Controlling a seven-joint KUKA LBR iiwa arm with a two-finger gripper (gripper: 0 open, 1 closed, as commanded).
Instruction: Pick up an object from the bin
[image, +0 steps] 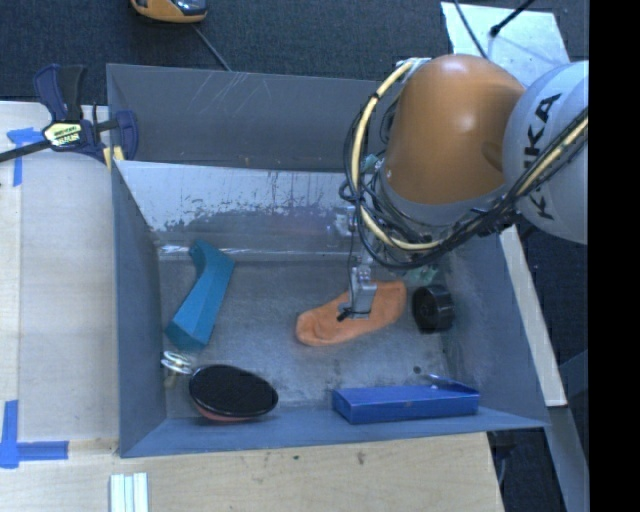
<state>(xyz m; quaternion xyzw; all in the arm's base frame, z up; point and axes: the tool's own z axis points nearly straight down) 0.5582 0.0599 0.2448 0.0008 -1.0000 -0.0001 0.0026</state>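
Orange flat, foot-shaped piece (325, 325) lies on the floor of the bin (250, 195), right of centre. The gripper (360, 300) stands on its right end; whether it is apart or clamped cannot be told. A black cylinder (433, 308) lies just right of the piece. A blue bar (405, 403) lies along the near wall. A teal angled piece (203, 295) lies well to the left.

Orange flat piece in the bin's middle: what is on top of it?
The gripper sits over the orange piece's right half and hides the surface there. The left end is bare, with nothing on it. Whether the gripper touches it cannot be told.
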